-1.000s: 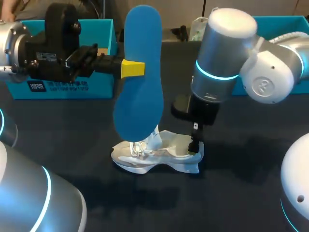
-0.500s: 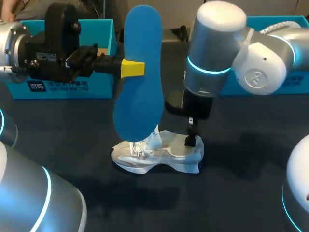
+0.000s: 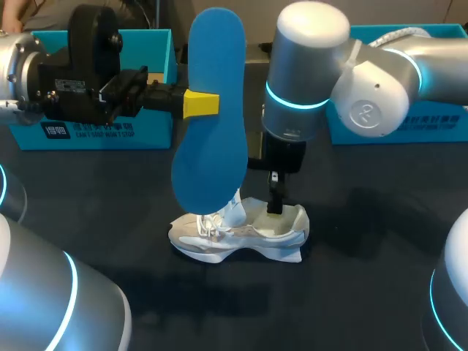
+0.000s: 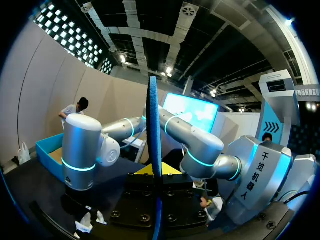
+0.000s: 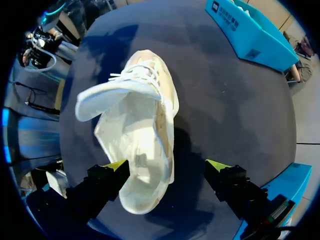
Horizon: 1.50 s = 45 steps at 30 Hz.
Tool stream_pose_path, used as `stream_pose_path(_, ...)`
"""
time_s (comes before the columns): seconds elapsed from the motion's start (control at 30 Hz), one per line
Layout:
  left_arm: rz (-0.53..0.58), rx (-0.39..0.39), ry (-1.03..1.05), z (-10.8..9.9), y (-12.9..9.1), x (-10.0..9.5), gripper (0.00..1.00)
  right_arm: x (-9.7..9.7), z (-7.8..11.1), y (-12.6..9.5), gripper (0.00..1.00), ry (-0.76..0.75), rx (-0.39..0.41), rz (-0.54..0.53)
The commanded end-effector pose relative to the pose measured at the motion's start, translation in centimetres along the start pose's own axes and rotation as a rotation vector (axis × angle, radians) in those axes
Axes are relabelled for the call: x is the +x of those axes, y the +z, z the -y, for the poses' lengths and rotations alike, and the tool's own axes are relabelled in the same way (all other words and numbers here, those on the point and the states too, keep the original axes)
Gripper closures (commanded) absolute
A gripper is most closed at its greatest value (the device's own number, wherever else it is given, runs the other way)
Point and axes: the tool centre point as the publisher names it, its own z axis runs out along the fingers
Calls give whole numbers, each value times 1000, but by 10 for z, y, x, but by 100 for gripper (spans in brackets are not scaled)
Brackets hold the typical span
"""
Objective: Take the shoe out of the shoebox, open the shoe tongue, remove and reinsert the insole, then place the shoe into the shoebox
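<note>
A blue insole (image 3: 212, 110) stands upright in the air, pinched at its middle by my left gripper (image 3: 200, 104), which is shut on it. Along that gripper's own view the insole (image 4: 154, 130) shows edge-on between the fingers of the left gripper (image 4: 155, 172). Below it a white shoe (image 3: 238, 230) lies on the dark table, tongue pulled up. My right gripper (image 3: 276, 201) hangs just over the shoe's heel opening. In the right wrist view the right gripper (image 5: 167, 166) is open, and the shoe (image 5: 140, 135) lies under it with the heel between the spread fingers, untouched.
A blue shoebox (image 3: 102, 131) sits at the back left behind my left arm. A second blue box (image 3: 409, 124) is at the back right, partly hidden by my right arm. Dark tabletop (image 3: 351, 292) surrounds the shoe.
My right arm has swung left, bringing its open gripper from the heel's outer edge to over the shoe's opening. The left arm and the insole have not moved.
</note>
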Motion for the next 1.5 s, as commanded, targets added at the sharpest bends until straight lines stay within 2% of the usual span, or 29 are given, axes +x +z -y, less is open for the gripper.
stream_pose_path(0.03, -1, -2, 0, 0, 1, 0, 100, -4, -10, 16, 0, 0, 10, 1)
stream_pose_path(0.23, -1, -2, 0, 0, 1, 0, 100, -6, -10, 29, 0, 3, -1, 34)
stream_pose_path(0.57, -1, -2, 0, 0, 1, 0, 100, -11, -9, 54, 1, 18, -1, -4)
stream_pose_path(0.6, -1, -2, 0, 0, 1, 0, 100, -11, -8, 56, 7, 20, 1, -10)
stream_pose_path(0.67, -1, -2, 0, 0, 1, 0, 100, -12, -8, 59, 31, 23, 0, -18)
stream_pose_path(0.7, -1, -2, 0, 0, 1, 0, 100, -12, -8, 60, 56, 24, 2, -19)
stream_pose_path(0.73, -1, -2, 0, 0, 1, 0, 100, -12, -8, 60, 64, 25, 1, -19)
stream_pose_path(0.77, -1, -2, 0, 0, 1, 0, 100, -12, -8, 60, 92, 25, 0, -19)
stream_pose_path(0.8, -1, -2, 0, 0, 1, 0, 100, -12, -8, 59, 100, 25, 1, -18)
stream_pose_path(1.23, -1, -2, 0, 0, 1, 0, 100, -9, -4, 53, 100, 23, 23, -26)
stream_pose_path(1.5, -1, -2, 0, 0, 1, 0, 100, 1, -2, 38, 100, 62, -2, -24)
